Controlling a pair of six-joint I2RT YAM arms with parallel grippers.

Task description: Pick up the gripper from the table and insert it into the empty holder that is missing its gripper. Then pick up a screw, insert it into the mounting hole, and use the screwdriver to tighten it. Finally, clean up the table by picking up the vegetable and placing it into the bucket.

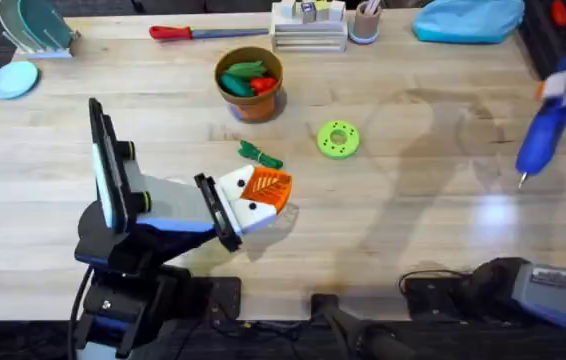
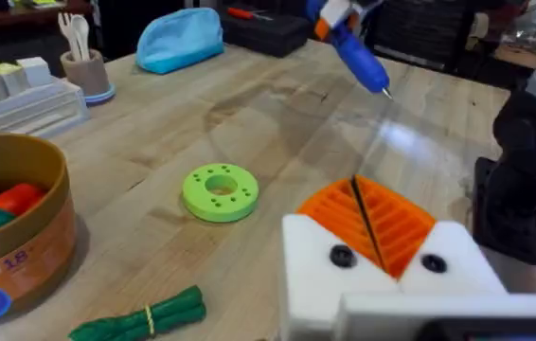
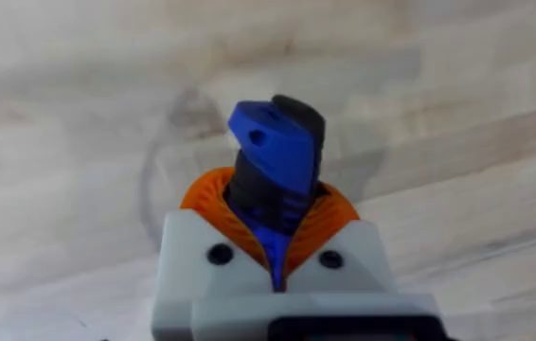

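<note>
Your right gripper [image 3: 277, 248] pinched the fat blue cylindrical screwdriver [image 1: 546, 118] tip-down at far right; the dark green bean-like vegetable [image 1: 260, 154] lay just beyond your closed left gripper [image 1: 266, 190], the nearer arm.

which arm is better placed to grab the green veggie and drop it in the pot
Left. Its gripper sits right beside the vegetable, with the bucket just beyond. The right gripper is far off, shut on the screwdriver.

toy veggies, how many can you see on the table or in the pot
4: a dark green vegetable on the table beside the left gripper, plus two green ones and a red one in the bucket; more may be hidden.
</note>
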